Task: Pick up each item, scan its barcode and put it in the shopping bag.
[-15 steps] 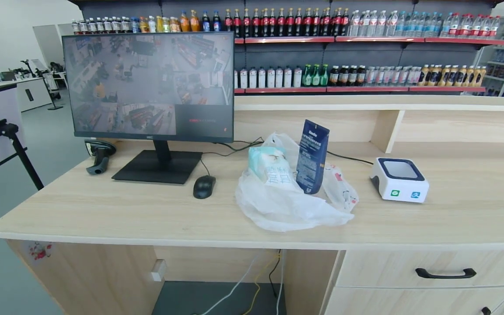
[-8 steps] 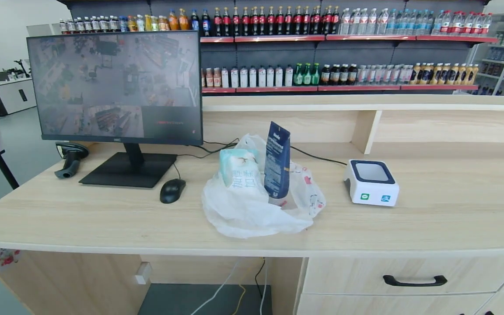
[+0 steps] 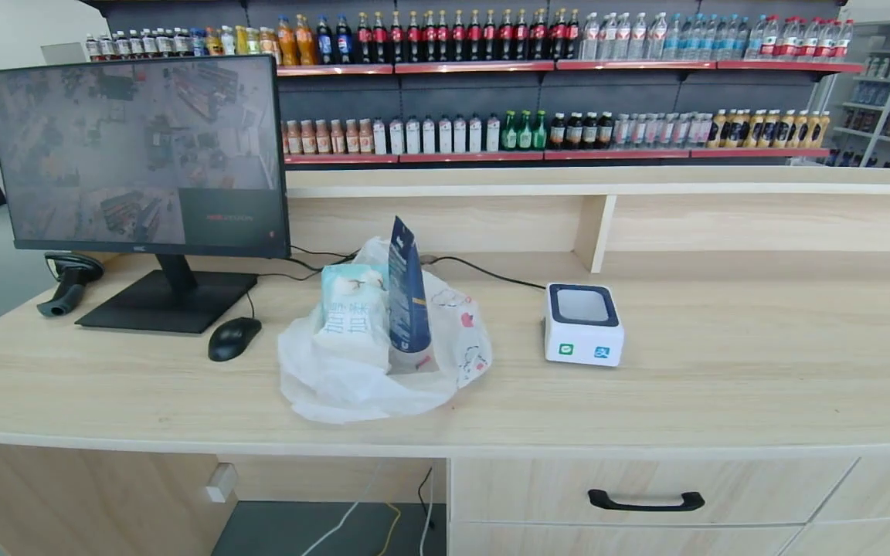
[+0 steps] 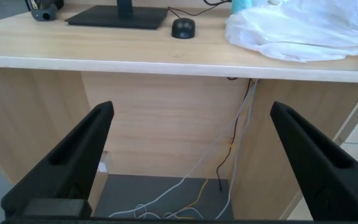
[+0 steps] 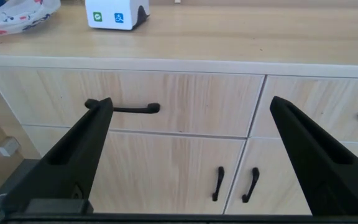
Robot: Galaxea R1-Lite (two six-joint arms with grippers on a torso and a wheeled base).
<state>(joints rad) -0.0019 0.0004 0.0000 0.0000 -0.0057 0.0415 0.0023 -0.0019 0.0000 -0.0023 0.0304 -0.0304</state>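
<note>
head view: one shopping bag (image 3: 352,390), one tissue pack (image 3: 352,318), one blue pouch (image 3: 408,301), one scanner (image 3: 584,328).
counter (image 3: 723,386), bottle shelves (image 3: 646,68) behind; left gripper (image 4: 191,111), right gripper (image 5: 191,107) splayed wide.

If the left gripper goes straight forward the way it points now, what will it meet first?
Most likely the wooden panel in the recess under the counter, which the open fingers of the left gripper frame. The hanging cables lie close to that line and might be touched first; depth is unclear.

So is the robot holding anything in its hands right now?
No. The left hand and the right hand are both open and empty, down in front of the counter.
</note>
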